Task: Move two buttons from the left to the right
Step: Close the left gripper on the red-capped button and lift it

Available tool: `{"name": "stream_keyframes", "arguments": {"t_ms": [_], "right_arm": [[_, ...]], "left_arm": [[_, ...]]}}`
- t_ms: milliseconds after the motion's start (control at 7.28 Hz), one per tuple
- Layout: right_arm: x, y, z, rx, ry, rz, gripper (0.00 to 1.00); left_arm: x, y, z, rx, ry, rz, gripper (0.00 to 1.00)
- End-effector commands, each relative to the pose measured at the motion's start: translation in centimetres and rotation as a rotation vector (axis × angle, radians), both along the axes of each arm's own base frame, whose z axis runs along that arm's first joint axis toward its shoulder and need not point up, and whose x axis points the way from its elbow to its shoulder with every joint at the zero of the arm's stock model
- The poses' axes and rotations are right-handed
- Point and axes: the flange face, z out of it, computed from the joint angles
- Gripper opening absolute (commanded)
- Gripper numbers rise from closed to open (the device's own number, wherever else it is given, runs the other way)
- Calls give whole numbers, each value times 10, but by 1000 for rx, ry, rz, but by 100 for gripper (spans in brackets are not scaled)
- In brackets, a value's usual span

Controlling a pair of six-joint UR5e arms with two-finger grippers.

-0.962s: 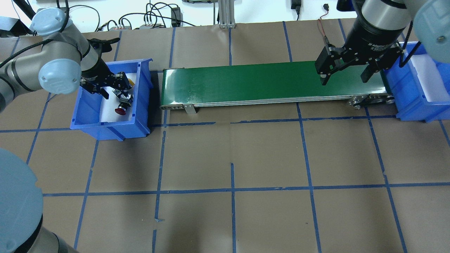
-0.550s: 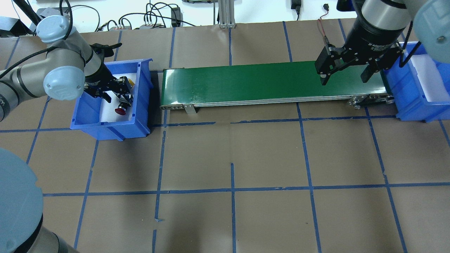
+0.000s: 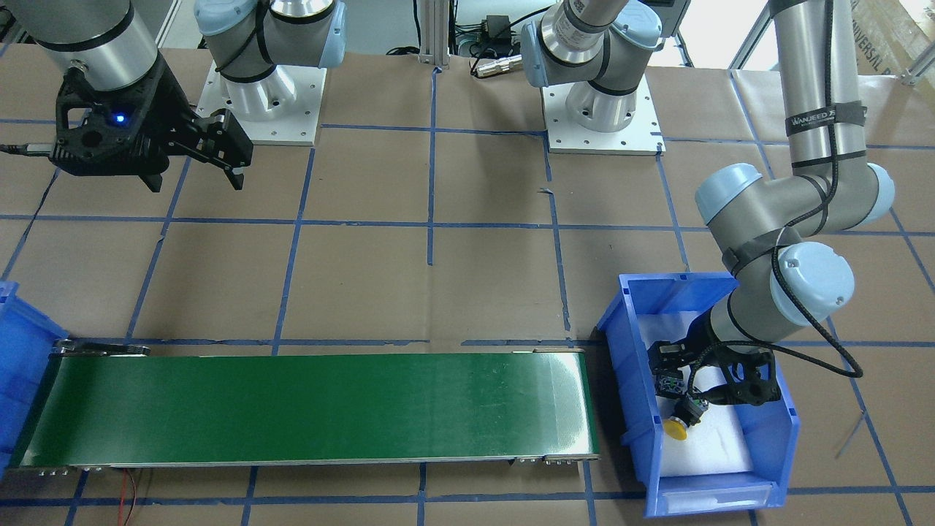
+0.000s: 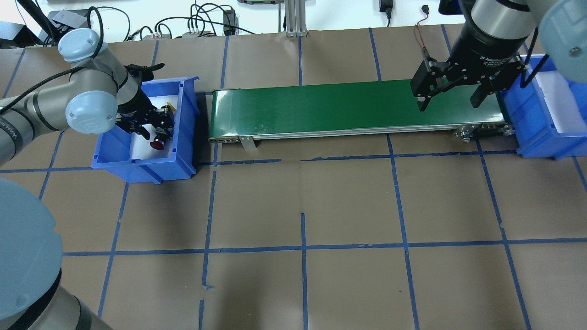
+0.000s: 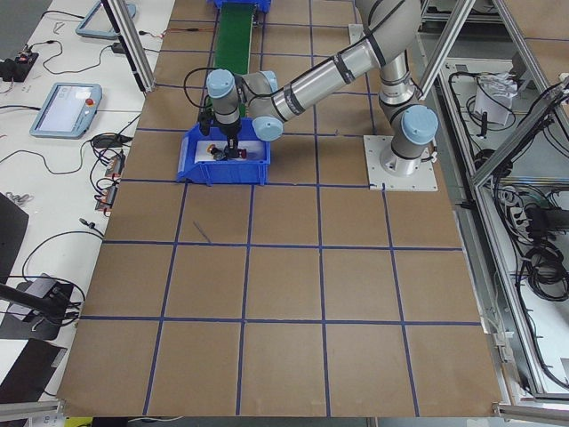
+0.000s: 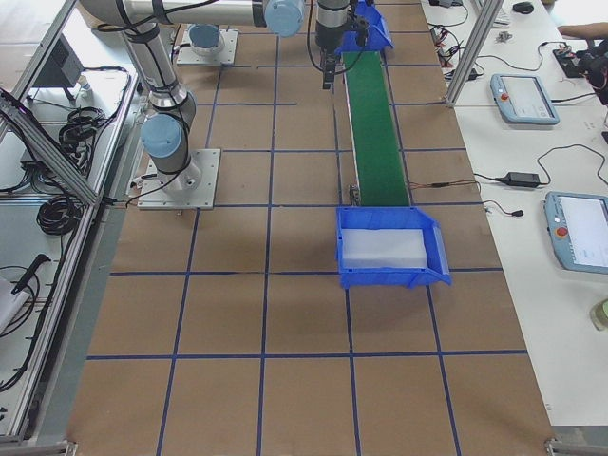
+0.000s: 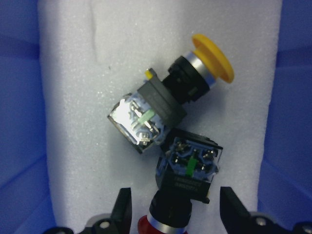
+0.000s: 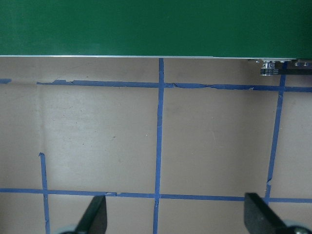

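Observation:
The red button (image 7: pixel 189 168) lies in the left blue bin (image 4: pixel 137 162) on white foam, its red cap (image 4: pixel 157 145) toward the near side. The yellow button (image 7: pixel 161 105) lies touching it, cap (image 3: pixel 677 429) pointing away. My left gripper (image 7: pixel 176 214) is open and low in the bin, one finger on each side of the red button's neck, with gaps on both sides; it also shows in the overhead view (image 4: pixel 153 127). My right gripper (image 4: pixel 449 101) is open and empty, hovering high over the table on the near side of the green conveyor belt (image 4: pixel 330 107).
A second blue bin (image 4: pixel 532 146) with a white liner stands at the belt's right end. The belt runs between the two bins. The left bin's walls (image 7: pixel 24 122) stand close on both sides of the left gripper. Brown paper with blue tape lines covers the table.
My left gripper has moved a little down toward the red button. The right arm has not moved.

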Motion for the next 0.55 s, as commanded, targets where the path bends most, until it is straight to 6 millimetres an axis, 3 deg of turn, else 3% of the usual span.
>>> {"name": "stream_keyframes", "arguments": {"t_ms": [0,275,412], "right_arm": [[0,0,0,1,0,0,100],[0,0,0,1,0,0,100],[0,0,0,1,0,0,100]], "left_arm": [[0,0,-2,2,2,1,64],[1,-1,0,-1,3,3,26],[2,-3,4,-10,1,4,23]]}}
